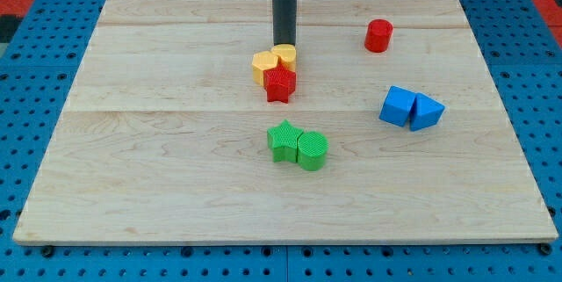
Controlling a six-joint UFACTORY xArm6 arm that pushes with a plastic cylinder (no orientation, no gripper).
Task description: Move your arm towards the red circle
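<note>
The red circle (378, 35), a short red cylinder, stands alone near the view's top right. My tip (284, 45) is the lower end of a dark rod coming down from the view's top centre. It sits to the left of the red circle, well apart from it. The tip is right behind a small yellow block (285, 54), which touches a yellow hexagon-like block (264, 65) and a red star-shaped block (280, 83).
A green star block (284, 140) and a green round block (312, 150) touch each other at the board's middle. A blue cube (399, 105) and a blue triangle block (427, 111) sit together at the view's right. The wooden board (132, 168) lies on a blue grid.
</note>
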